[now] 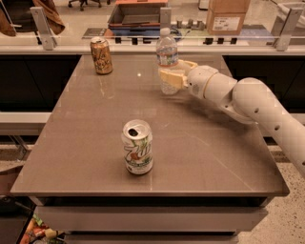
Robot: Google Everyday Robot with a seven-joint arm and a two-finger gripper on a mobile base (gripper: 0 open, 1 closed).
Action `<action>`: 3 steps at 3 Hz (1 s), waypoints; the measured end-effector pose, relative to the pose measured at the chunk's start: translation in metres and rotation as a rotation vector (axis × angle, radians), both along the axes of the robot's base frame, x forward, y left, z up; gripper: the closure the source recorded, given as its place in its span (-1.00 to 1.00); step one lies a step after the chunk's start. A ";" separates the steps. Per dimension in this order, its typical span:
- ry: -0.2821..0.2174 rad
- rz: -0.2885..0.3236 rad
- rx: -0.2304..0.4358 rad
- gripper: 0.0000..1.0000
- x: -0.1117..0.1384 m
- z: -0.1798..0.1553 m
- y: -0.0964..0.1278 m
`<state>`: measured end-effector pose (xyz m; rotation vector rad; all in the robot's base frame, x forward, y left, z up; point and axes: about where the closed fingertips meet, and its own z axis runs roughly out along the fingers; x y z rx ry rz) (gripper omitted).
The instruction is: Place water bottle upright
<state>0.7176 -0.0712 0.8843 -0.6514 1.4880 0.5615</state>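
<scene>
**Tabletop inventory: one bottle held, two cans standing free**

1. Water bottle (167, 51): clear ribbed plastic, white cap, pale label. It stands upright at the far side of the table (81, 143), right of centre, with its base on the surface.
2. Gripper (167, 76): cream-coloured, reaching in from the right at the height of the bottle's lower body. The fingers (171, 78) are closed around the bottle, one across its near face and the other behind it. The cap and label stand above the grasp.
3. Arm (248, 97): white and jointed, running from the right edge of the view diagonally over the table's right half to the gripper.
4. White-green soda can (137, 147): upright with its top opened, near the front centre of the table, well apart from the bottle.
5. Gold-brown soda can (101, 55): upright at the far left corner area, apart from the bottle and farther back than it.
6. Table: grey-brown square top with a glossy finish.
7. Cardboard box (228, 14): on the floor beyond the table, behind the rail, at upper right.
</scene>
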 end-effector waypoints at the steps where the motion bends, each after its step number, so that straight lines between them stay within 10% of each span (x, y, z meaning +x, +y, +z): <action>1: 0.000 0.000 0.000 0.66 0.000 0.000 0.000; 3: 0.000 0.001 0.000 -0.28 0.000 0.000 0.000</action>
